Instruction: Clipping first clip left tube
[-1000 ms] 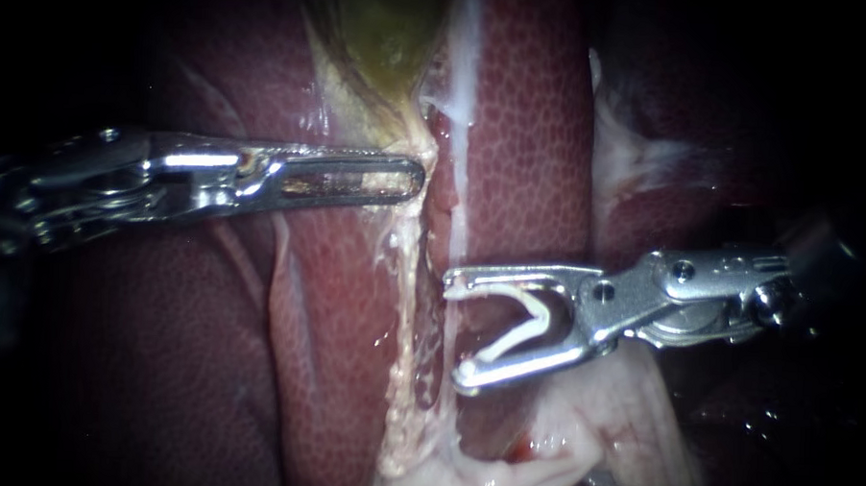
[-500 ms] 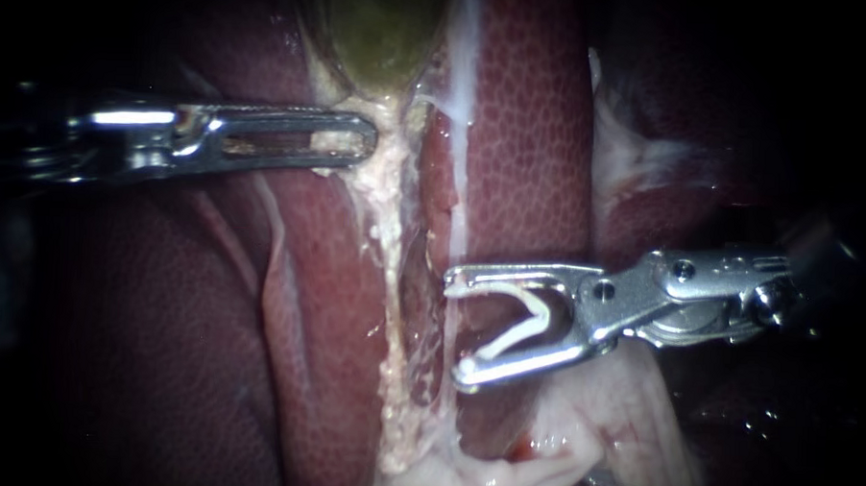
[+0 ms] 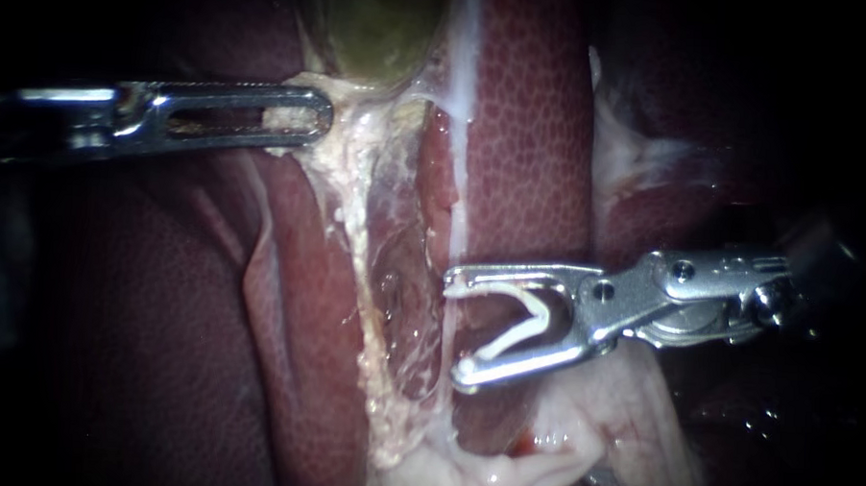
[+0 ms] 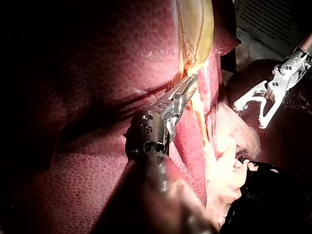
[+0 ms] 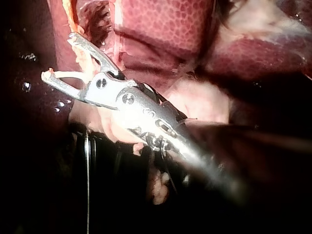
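White clip (image 3: pixel 511 337) sits loaded in your right instrument (image 3: pixel 456 325), jaws spread wide with nothing between them yet. So you're in the approach part of this step: clip carried, not placed. Your left instrument (image 3: pixel 307 123), up around 10 o'clock in the endoscope view, is clamped flat on the pale tissue (image 3: pixel 288 121) just under the gallbladder (image 3: pixel 378 30) at 12. It holds that tissue out toward 9, which stretches the tube (image 3: pixel 358 269) into a taut yellowish strand running from about 11 down to 6 beside the liver (image 3: pixel 533 131). I'm reading that strand as the left tube. There's also a thinner filmy strand (image 3: pixel 445 397) right at your jaw tips, and honestly I can't say what that one is. The tube lies at 9 o'clock from the open jaws, near but apart, with the mouth facing it. Next move, I reckon: slide the right instrument toward 9 until the tube sits deep in the clip's V with both arms past it and clear of the liver behind, then squeeze. Mind the filmy strand doesn't get caught in there too.
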